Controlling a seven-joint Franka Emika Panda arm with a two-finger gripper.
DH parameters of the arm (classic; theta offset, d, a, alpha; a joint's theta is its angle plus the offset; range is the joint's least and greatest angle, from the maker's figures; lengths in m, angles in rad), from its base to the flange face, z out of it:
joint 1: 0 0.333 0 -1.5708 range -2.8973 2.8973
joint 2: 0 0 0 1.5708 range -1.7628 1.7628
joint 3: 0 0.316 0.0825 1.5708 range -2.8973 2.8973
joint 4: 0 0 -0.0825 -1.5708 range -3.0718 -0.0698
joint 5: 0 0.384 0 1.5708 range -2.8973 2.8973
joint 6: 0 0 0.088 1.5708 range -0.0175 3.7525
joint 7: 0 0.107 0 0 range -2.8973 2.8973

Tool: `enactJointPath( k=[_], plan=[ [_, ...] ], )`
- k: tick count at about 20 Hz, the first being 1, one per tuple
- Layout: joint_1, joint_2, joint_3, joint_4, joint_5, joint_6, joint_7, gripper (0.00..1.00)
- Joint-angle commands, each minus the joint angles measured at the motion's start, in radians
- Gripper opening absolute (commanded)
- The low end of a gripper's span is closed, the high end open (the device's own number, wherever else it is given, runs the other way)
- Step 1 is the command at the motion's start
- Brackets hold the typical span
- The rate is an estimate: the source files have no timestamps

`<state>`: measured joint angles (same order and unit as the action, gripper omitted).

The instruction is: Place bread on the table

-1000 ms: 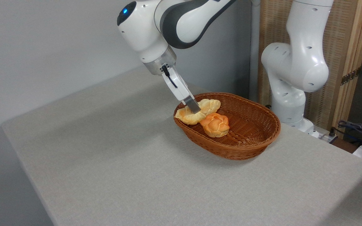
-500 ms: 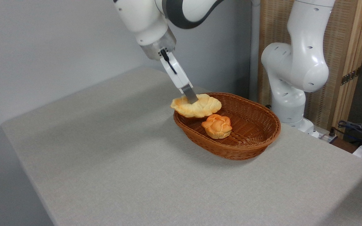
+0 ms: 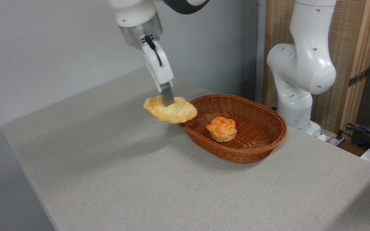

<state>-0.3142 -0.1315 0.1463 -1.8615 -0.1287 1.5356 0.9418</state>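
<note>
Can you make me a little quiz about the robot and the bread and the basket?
1. True or false: the long bread is lying inside the wicker basket.
2. What is left in the basket? A) round orange bun B) a spoon C) nothing
3. What is the gripper holding up over the table?

Key: 1 false, it is held in the air beside the basket's rim. 2 A. 3 the long bread.

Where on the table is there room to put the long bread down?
The table is bare left of and in front of the basket. The bread, held in the gripper, hangs over that left side. The basket holds a round bun.
</note>
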Motion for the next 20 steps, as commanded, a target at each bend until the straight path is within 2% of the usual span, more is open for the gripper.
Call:
enactJointPath(
  k=[1,2,3,4,8,12,15,20],
  plan=[
    [-0.002,0.116,0.018,0.103,-0.045,0.061,0.009,0.06],
    [-0.002,0.133,0.018,0.107,-0.049,0.081,0.008,0.29],
    [-0.002,0.151,0.018,0.107,-0.049,0.093,0.008,0.61],
    [-0.002,0.168,0.016,0.107,-0.048,0.101,0.005,0.85],
    [-0.002,0.217,0.015,0.105,-0.048,0.116,0.005,1.0],
    [-0.003,0.254,0.01,0.105,-0.039,0.172,0.003,1.0],
    [-0.003,0.236,0.018,0.111,-0.04,0.172,0.0,1.0],
    [-0.002,0.205,0.035,0.226,-0.037,0.161,-0.148,1.0]
  ],
)
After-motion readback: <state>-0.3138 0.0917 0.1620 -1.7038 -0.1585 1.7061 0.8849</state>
